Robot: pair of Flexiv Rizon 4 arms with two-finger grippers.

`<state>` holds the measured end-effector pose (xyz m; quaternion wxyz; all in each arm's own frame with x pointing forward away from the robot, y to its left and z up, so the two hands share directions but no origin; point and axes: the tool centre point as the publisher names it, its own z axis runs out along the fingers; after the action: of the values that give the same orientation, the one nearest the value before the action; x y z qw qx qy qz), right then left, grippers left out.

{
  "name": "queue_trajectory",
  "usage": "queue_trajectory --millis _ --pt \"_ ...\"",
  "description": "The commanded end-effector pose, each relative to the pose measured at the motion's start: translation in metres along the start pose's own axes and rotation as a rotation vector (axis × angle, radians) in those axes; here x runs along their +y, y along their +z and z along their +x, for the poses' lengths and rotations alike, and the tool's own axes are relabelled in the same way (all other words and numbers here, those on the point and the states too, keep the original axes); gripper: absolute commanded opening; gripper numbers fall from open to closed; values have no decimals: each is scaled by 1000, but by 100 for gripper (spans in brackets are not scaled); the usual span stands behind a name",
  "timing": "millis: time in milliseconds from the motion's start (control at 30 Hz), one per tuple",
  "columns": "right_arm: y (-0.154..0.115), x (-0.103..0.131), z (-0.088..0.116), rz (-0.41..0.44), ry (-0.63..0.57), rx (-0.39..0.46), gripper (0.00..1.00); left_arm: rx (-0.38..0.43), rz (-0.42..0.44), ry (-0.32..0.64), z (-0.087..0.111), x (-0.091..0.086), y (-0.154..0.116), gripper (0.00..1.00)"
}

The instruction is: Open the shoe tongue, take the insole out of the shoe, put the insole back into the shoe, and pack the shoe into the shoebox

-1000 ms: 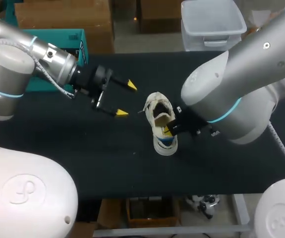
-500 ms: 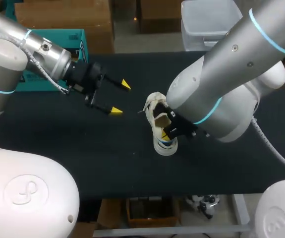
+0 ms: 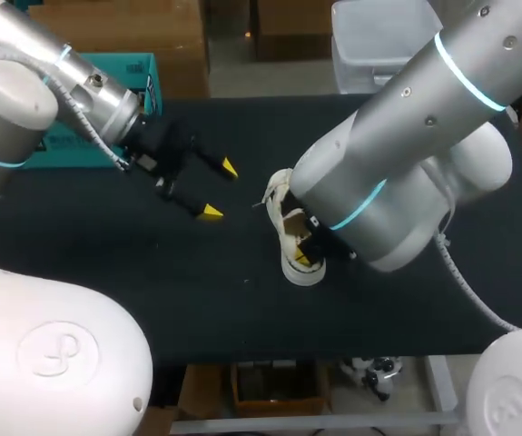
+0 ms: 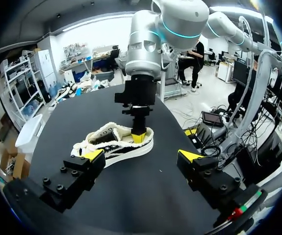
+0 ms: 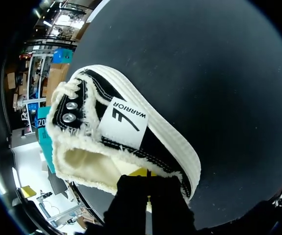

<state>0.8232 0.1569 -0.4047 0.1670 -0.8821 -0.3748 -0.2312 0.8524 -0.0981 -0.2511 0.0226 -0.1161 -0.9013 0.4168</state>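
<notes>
Shoe sits upright near the middle of the black tabletop, opening facing up. Right gripper is pushed down at the rim of that opening, but I honestly can't tell if it's got hold of anything. Left gripper hangs off to the shoe's left, not touching, spread wide with nothing in it.
</notes>
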Motion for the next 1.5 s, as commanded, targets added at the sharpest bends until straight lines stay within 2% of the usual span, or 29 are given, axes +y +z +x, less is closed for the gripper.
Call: queue_trajectory --millis 33,167,233,433,533,633,900,1167,1500 --pt "-10 -2 -7 -20 -27 34 0 20 -54 -45 -9 -2 9 100" --pt "-31 -2 -4 -23 -112 33 0 4 -102 -103 0 -4 15 100" --pt "-38 0 -4 -4 -158 57 0 -5 -117 -122 4 -5 17 100" --pt "-61 15 -10 -6 -289 67 0 -35 -202 -222 24 -5 20 100" --pt "-70 26 -11 4 -343 78 0 -42 -266 -278 35 -1 24 100" --pt "-78 36 -13 20 -395 83 0 -60 -295 -323 43 4 26 100" --pt "-93 64 -15 91 -560 90 0 -102 -307 -454 56 19 32 100" --pt "-104 97 -16 203 -705 98 0 -138 -328 -579 61 29 36 100" --pt "-108 123 -9 290 -824 49 0 -162 -357 -657 60 24 44 100"
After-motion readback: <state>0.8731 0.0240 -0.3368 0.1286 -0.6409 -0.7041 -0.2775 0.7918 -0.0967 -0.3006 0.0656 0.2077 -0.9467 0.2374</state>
